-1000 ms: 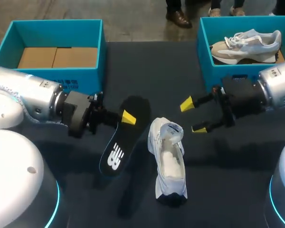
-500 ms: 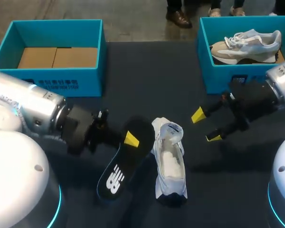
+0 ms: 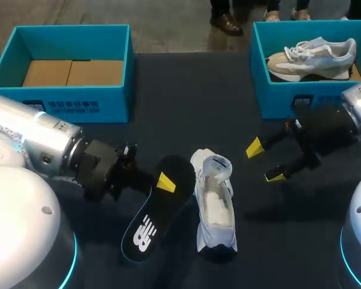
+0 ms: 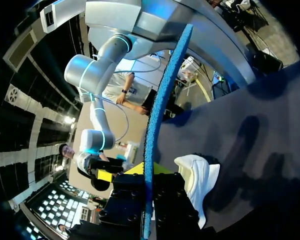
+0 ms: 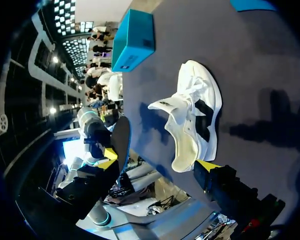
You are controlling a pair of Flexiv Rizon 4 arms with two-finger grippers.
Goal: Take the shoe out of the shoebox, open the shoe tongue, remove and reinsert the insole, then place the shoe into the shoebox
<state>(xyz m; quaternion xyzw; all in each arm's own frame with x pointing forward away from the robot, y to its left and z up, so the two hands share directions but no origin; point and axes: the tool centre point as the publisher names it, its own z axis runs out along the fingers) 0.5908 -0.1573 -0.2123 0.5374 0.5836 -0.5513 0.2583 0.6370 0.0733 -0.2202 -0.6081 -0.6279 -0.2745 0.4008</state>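
- The white shoe (image 3: 215, 205) lies nearest me, mid-table (image 3: 186, 96), running near to far. Its tongue is pulled up at the far end, leaving the opening free for the insole. I can't tell whether the cavity is clear.
- Just left of it hangs the black insole (image 3: 149, 220), slanted. My left gripper (image 3: 163, 182) pinches its far part between both fingers, I judge to steer it into the shoe. From above only 1 yellow tip shows; the other sits under the insole.
- My right gripper (image 3: 265, 162) hovers right of the shoe, fingers wide and holding nothing, probably ready to steady it.
- Far left, the open shoebox (image 3: 66, 99) shows only cardboard, so it is likely the shoe's home.
- Far right, a second box (image 3: 277, 96), cut off at its right side, holds a grey shoe (image 3: 310, 55).
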